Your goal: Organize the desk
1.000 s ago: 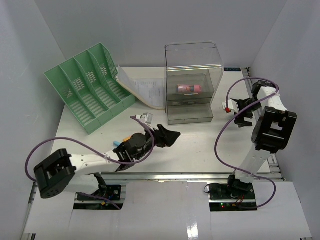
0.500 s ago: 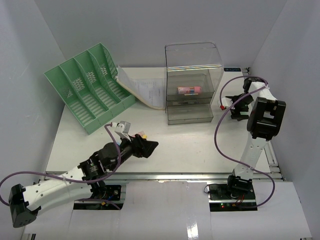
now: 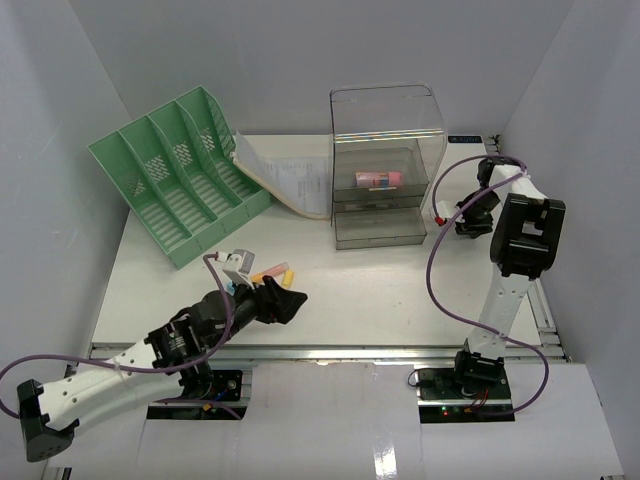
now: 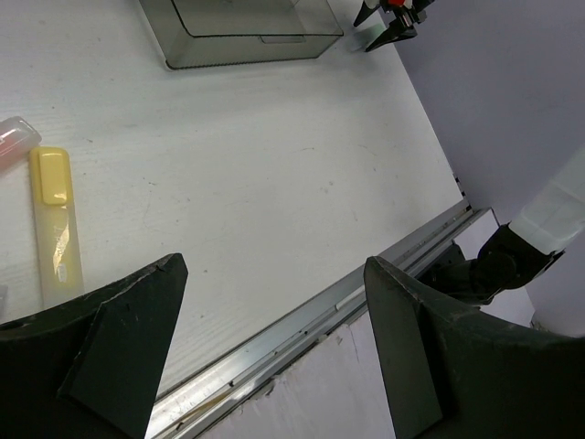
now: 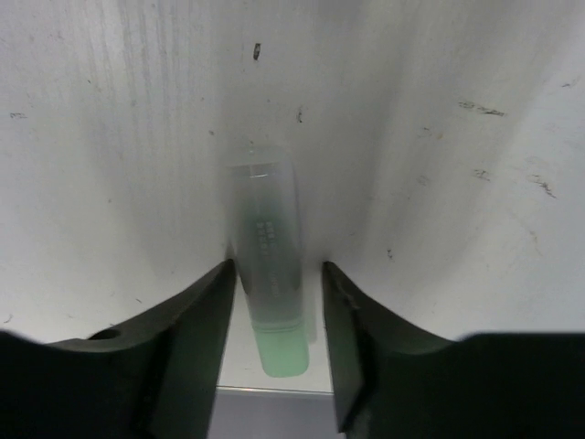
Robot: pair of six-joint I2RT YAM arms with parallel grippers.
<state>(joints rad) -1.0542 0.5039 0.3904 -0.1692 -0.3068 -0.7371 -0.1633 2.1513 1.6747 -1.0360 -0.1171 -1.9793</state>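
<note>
Most of the job looks undone to me. Large flat white rectangular desk (image 3: 400, 290) fills the top view, metal rail along its near edge and pale walls around it.

Done so far, as far as I can judge: one pink tube-shaped item (image 3: 377, 178) sits inside the upper drawer of the clear plastic drawer unit (image 3: 385, 150) at back centre.

Left to do:
- Yellow flat plastic highlighter (image 4: 55, 219) lies loose on the front-left part of the desk, with a pink translucent pen end (image 4: 14, 137) just beside it.
- Stack of printed white paper sheets (image 3: 290, 180) is splayed at the back, touching the right side of the green plastic four-slot file rack (image 3: 175, 170), not in a slot.
- Translucent marker with a pale green cap (image 5: 267, 265) lies on the desk at the back right, near the wall.

Left gripper (image 3: 283, 300) hangs well above the desk just beside the yellow highlighter, jaws spread wide, nothing in them.

Right gripper (image 3: 465, 217) is down at the green-capped marker, a finger on each side of it, very close. I can't tell if it is actually pinched. It is not lifted; it rests flat on the desk.

My guess is the loose pens go to the drawers and the paper to the rack.
</note>
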